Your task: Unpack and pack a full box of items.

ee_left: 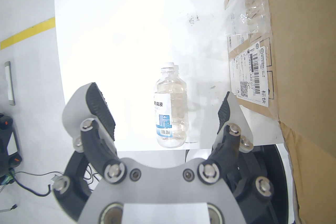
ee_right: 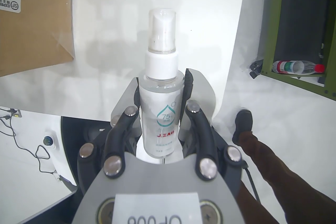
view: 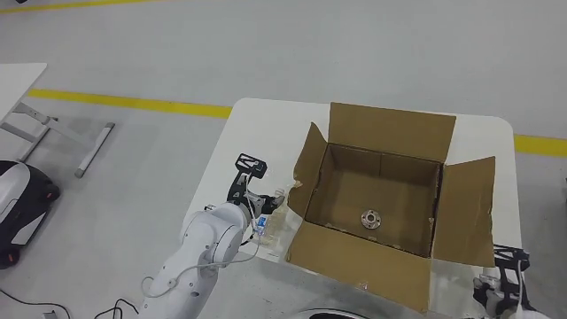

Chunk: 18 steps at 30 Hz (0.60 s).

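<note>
Your left gripper (ee_left: 160,93) gapes, clear bottle (ee_left: 170,107) straight ahead, cap pointing away, box (ee_left: 302,51) at its three o'clock; your right gripper (ee_right: 162,84) clamps the spray bottle (ee_right: 160,59).

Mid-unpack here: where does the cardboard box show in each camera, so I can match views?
Top view: cardboard box, open, mid-table, flaps spread.
Left wrist view: its labelled brown side beside the clear bottle, by the open left end effector.
Right wrist view: its brown side beyond the spray bottle in the right end effector.
Shared landmark: the white table.
</note>
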Each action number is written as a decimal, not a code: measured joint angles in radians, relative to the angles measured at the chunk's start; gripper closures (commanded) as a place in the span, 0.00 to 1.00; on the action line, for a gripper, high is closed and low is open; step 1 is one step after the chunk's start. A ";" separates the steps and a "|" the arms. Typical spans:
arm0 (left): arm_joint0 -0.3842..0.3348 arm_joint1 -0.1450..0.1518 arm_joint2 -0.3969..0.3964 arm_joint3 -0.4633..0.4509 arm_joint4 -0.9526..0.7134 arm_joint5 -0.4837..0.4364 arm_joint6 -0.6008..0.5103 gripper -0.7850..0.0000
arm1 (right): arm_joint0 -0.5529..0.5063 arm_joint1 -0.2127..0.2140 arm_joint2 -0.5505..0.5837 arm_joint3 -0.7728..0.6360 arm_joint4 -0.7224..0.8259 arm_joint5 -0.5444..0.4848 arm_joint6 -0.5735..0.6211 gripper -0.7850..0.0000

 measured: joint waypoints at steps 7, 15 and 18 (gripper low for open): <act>0.000 0.000 0.000 0.000 0.000 0.000 0.000 0.00 | 0.042 0.006 -0.027 0.061 -0.047 0.005 -0.006 1.00; 0.000 0.000 0.000 0.000 0.000 0.000 0.000 0.00 | 0.067 0.011 -0.052 0.103 -0.066 0.014 -0.002 1.00; 0.000 0.000 0.000 0.000 0.000 0.000 0.000 0.00 | 0.074 0.012 -0.060 0.122 -0.081 0.022 -0.007 1.00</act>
